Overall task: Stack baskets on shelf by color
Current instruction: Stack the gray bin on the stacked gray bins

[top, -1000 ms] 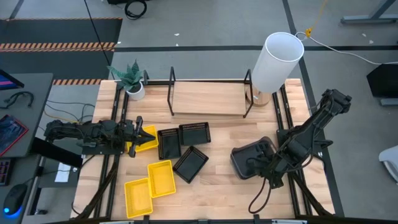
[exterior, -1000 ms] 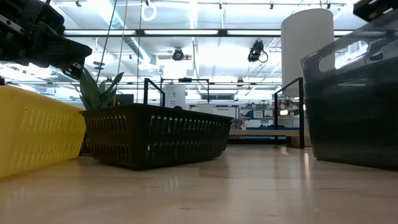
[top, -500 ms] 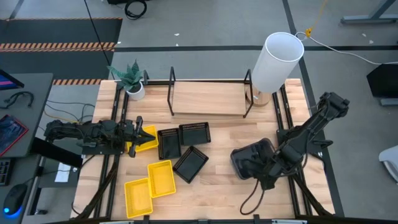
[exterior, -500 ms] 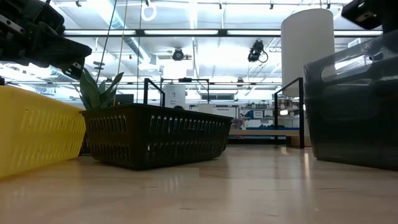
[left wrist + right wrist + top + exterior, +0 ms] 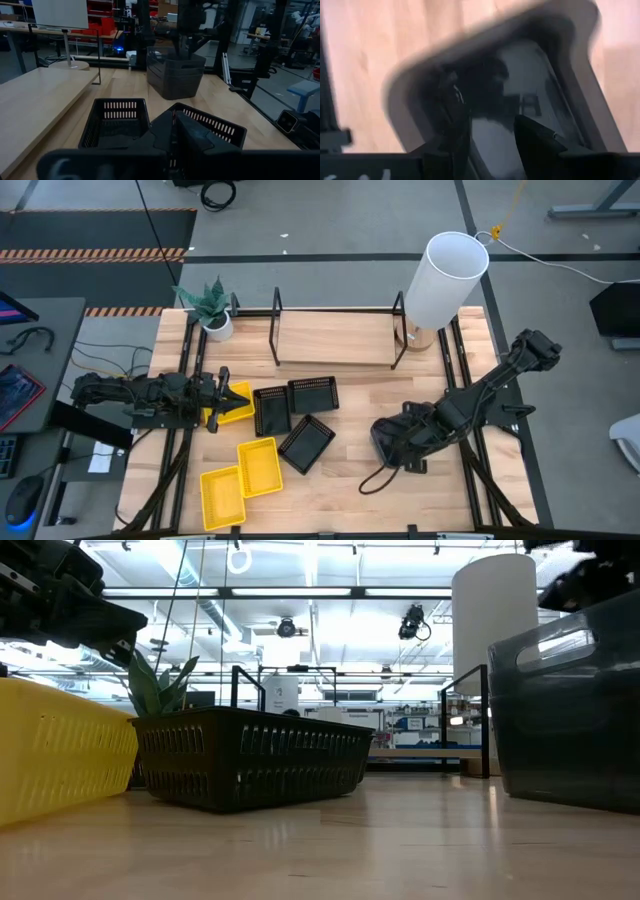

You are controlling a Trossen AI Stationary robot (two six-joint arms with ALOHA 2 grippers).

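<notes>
Baskets lie spread over the near half of the tabletop, none on the shelf, whose long board sits bare between its black uprights at the far edge. From above, three yellow baskets sit left of centre: one just beside the left gripper, whose jaw state I cannot tell from here, and two side by side near the front edge. Three black baskets cluster in the middle, close together. The grey basket stack stands well apart to the right, with open wood between it and the black group. The right gripper is over that stack's right side. A white lamp stands at the shelf's right end, a potted plant at its left.

At table height, a yellow wall fills the left, a black basket the middle, and the grey stack the right, with clear wood in front.

The left wrist camera looks over two black baskets toward the grey stack.

The right wrist camera shows the gripper with its fingers parted narrowly inside the grey basket's rounded rim; whether they pinch its wall I cannot tell.
</notes>
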